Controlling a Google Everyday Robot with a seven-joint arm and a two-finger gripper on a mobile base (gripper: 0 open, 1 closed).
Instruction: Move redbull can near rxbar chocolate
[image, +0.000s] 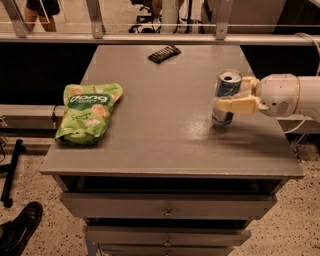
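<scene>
The redbull can (227, 90), blue and silver with an open silver top, stands upright near the right side of the grey table (150, 150). My gripper (231, 96) reaches in from the right and is shut on the can, with one pale finger (235, 106) across its front and the other behind it. I cannot tell whether the can's base touches the table. The rxbar chocolate (164, 53), a small flat dark bar, lies at the far edge of the table, well away from the can to its back left.
A large green snack bag (89, 112) lies at the table's left side. A metal rail (150, 37) runs behind the far edge. Drawers (165, 212) sit below the table front. A shoe (17, 232) is on the floor at lower left.
</scene>
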